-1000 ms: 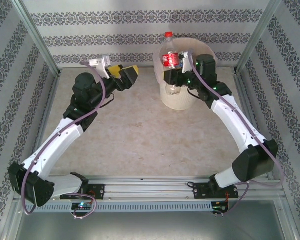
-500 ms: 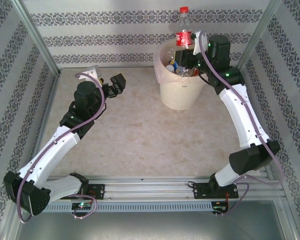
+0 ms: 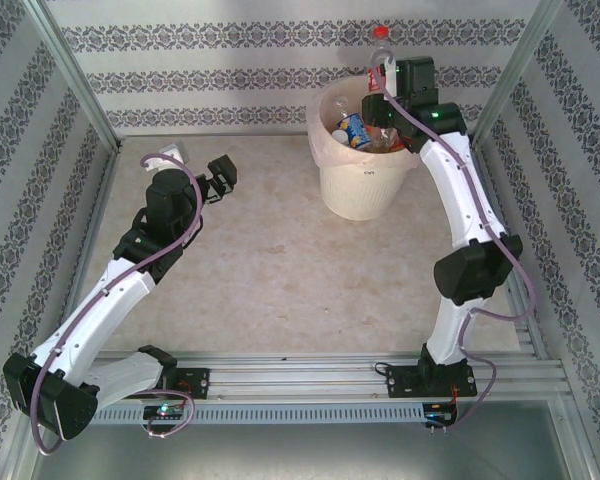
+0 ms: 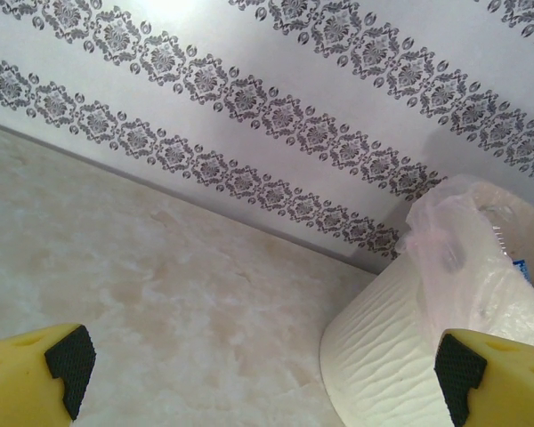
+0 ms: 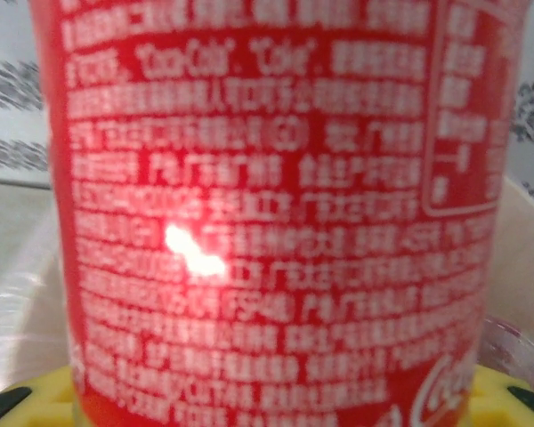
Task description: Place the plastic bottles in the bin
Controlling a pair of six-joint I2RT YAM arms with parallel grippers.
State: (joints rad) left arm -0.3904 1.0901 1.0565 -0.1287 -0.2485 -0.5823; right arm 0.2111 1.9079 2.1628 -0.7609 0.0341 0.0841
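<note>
Reaching farther back, the right arm has carried the Coca-Cola bottle [image 3: 380, 45] over the far rim of the bin [image 3: 355, 195]. It stands upright, cap up, between the right fingers [image 5: 36, 407]; whether they clamp it or are letting go, I cannot tell. The left fingers [image 4: 27, 374] gape empty above the counter [image 3: 270, 270].

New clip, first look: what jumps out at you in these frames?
A red-labelled Coca-Cola bottle stands upright between the fingers of the right pincer, above the far rim of the cream bin, which already holds several bottles. The left pincer hangs wide open over the table, left of the bin.
</note>
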